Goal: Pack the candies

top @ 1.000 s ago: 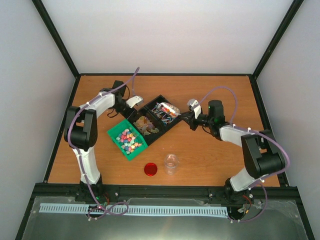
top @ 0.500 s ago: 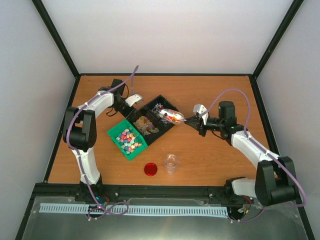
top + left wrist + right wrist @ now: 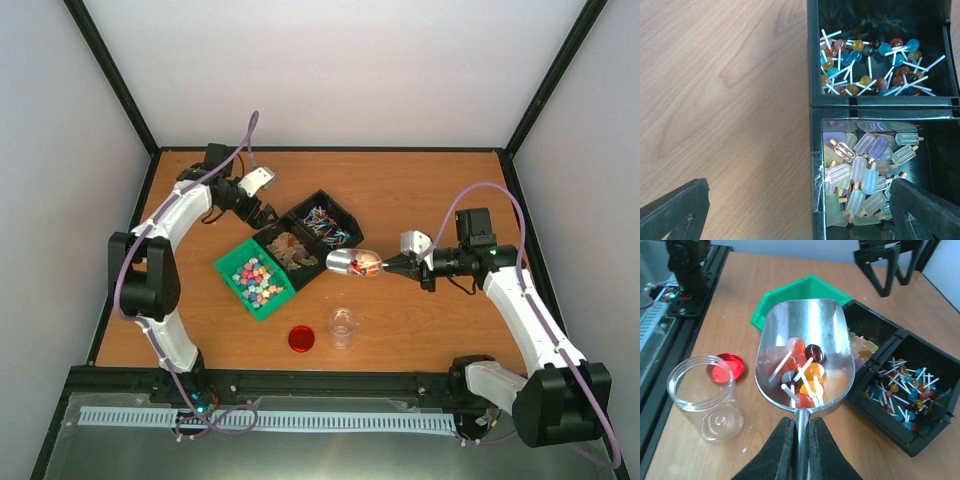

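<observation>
Overhead, on the table [image 3: 420, 190], the left gripper [image 3: 265, 210] hangs spread at the black bins' [image 3: 813, 60] edge. The right gripper [image 3: 800, 430] pinches a scoop [image 3: 805, 325] of lollipops [image 3: 802, 372] near the jar [image 3: 700, 390]. Pastel candies [image 3: 258, 282] fill the green bin [image 3: 795, 290].

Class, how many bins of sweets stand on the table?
3: the green bin on the left, the middle black bin beside it, and the black lollipop bin farthest back. None seems hidden.
</observation>
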`<state>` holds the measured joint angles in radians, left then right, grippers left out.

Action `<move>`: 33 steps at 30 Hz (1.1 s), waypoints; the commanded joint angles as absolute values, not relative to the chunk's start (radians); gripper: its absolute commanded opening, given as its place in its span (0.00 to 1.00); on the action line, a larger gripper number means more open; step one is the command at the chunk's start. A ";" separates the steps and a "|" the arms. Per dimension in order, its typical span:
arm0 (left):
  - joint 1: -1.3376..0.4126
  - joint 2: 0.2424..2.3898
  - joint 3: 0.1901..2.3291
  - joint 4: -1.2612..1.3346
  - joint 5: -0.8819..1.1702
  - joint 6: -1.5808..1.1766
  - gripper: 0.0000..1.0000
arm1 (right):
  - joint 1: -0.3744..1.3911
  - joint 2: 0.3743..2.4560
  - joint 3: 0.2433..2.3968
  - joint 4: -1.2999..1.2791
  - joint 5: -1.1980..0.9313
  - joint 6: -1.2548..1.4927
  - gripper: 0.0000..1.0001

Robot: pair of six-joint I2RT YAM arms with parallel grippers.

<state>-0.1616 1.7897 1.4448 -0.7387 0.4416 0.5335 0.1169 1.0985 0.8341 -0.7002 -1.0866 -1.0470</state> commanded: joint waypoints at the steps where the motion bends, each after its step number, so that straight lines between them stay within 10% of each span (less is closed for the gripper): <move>1: -0.158 1.737 1.430 -0.679 0.461 0.512 1.00 | 0.101 1.063 0.886 -0.976 -1.128 -1.276 0.03; 33: -0.158 1.769 1.479 -0.638 0.492 0.491 1.00 | 0.100 1.045 0.999 -1.398 -0.904 -1.544 0.03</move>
<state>-0.1616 1.7626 1.4364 -0.6647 0.4683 0.5007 0.1062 1.0363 0.9646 -1.3689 -0.9268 -1.5272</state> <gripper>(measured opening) 0.995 0.070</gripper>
